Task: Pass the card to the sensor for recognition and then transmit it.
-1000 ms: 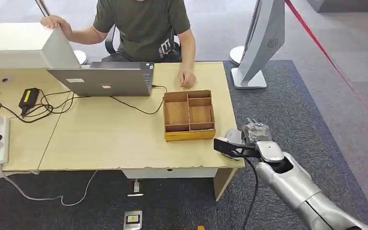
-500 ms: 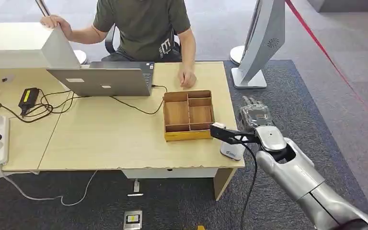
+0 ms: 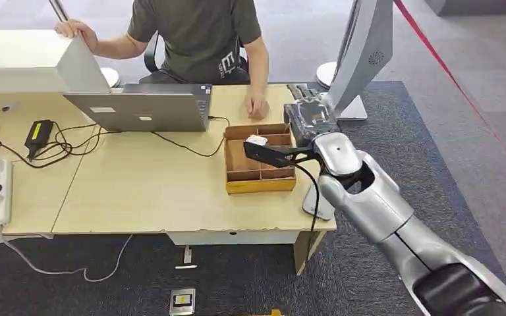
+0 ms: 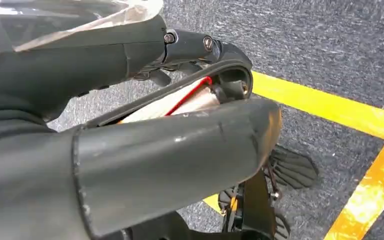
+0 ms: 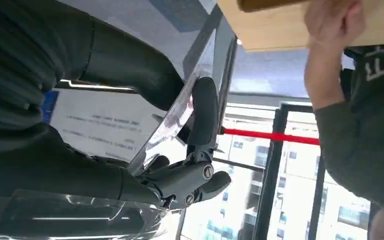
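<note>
Right hand [image 3: 311, 117] is raised over the counter [image 3: 138, 191] beside the tray [image 3: 259, 158], toward the person [image 3: 197, 33]. In the wrist view, fingers [image 5: 202, 110] pinch the card [image 5: 177, 117]. Card looks thin, light, slick; hold by the edge, flat. Left hand: over the floor; open or closed, can't tell.

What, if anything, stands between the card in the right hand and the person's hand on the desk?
Nothing visible. The right hand holds the card above the desk's far corner, with bare desk between it and the person's hand. The wooden tray lies nearer, off that line.
</note>
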Available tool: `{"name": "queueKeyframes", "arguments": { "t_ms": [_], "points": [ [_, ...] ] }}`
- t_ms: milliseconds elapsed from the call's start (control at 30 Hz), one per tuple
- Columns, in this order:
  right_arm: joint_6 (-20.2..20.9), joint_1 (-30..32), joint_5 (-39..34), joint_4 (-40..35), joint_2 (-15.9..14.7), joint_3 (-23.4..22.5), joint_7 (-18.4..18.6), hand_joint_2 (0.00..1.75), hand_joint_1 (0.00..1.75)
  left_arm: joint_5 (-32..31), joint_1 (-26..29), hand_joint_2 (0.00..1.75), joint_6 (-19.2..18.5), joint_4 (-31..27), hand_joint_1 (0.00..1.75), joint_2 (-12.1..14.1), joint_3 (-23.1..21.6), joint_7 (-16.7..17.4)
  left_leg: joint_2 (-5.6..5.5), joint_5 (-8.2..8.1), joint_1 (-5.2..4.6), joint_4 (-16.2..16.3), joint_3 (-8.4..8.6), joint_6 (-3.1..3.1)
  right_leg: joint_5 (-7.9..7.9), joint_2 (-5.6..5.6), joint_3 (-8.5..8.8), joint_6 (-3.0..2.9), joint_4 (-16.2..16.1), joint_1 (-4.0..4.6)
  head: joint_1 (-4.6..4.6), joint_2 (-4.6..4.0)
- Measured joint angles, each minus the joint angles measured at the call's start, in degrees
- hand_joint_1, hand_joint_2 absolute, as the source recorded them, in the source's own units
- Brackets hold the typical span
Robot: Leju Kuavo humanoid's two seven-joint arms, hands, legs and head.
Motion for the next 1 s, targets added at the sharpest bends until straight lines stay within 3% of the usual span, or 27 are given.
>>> {"name": "queueKeyframes", "arguments": {
  "t_ms": [167, 400, 700, 1000],
  "points": [
    [-0.7, -2.2, -0.2, 3.2, 4.2, 1.4, -0.5, 1.75, 1.75, -0.2, 0.0, 0.0, -0.3, 0.0, 0.0, 0.0, 0.0, 0.0, 0.01, 0.0, 0.0, 0.0, -0.02, 0.0, 0.0, 0.0, -0.02, 0.0, 0.0, 0.0, 0.02, 0.0],
    [-0.9, -3.9, -0.3, 6.6, 6.8, 2.9, -0.5, 1.75, 1.75, -0.5, 0.1, 0.0, -0.7, 0.0, 0.0, 0.0, 0.0, 0.1, 0.01, 0.0, 0.0, 0.0, 0.0, 0.0, 0.0, 0.0, -0.02, 0.0, 0.0, 0.0, 0.0, 0.0],
    [1.2, -5.1, -4.2, 8.5, 4.9, 4.1, 3.8, 1.75, 1.75, -0.8, 0.2, 0.0, -1.4, 0.0, 0.0, 0.1, 0.0, 1.2, 0.02, 0.0, -0.01, 0.0, -0.01, 0.0, 0.01, 0.0, -0.04, 0.0, 0.0, -0.01, 0.02, 0.02],
    [1.2, -5.7, -4.6, 9.0, 3.6, 4.7, 4.0, 1.75, 1.75, -0.7, 0.2, 0.0, -1.4, 0.0, 0.0, 0.2, 0.0, 1.1, 0.02, 0.0, -0.01, 0.0, 0.0, 0.0, 0.01, 0.0, -0.04, 0.0, 0.0, 0.0, 0.0, 0.0]
  ]
}}
